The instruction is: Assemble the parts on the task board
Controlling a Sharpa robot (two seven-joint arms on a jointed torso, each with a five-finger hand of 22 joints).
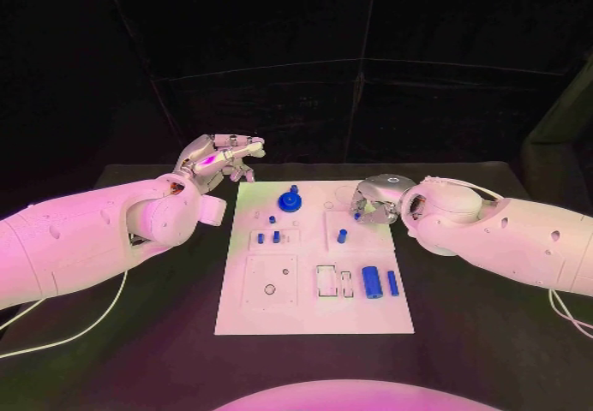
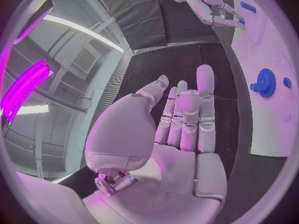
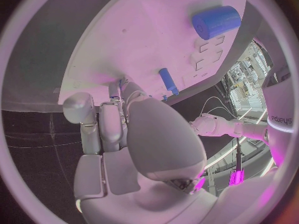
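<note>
The task board (image 1: 315, 300), a white plate, lies in the middle of the head view on the black table (image 1: 482, 342), running from the centre down toward the lower middle of the frame. Several blue parts are on it: a blue gear (image 1: 290, 201) stands near the board's upper left, small blue pegs (image 1: 274, 236) sit in the left-centre block, another blue peg (image 1: 343, 236) stands just right of centre, and a thick blue cylinder (image 1: 371, 277) with a thinner blue pin (image 1: 393, 283) beside it lies at the lower right. By my reading the job is only partly done: the gear and pegs look seated, while the cylinder and pin lie loose and the square recess at the lower left looks unfilled.

The left hand (image 1: 220, 161) hovers off the board's upper left corner, fingers straight and apart, holding nothing. The right hand (image 1: 374, 199) is over the board's upper right edge, fingers curled down; whether it pinches a small part I cannot tell.

The table top is dark and matte. Behind it, across the upper half of the frame, hangs black curtain.
</note>
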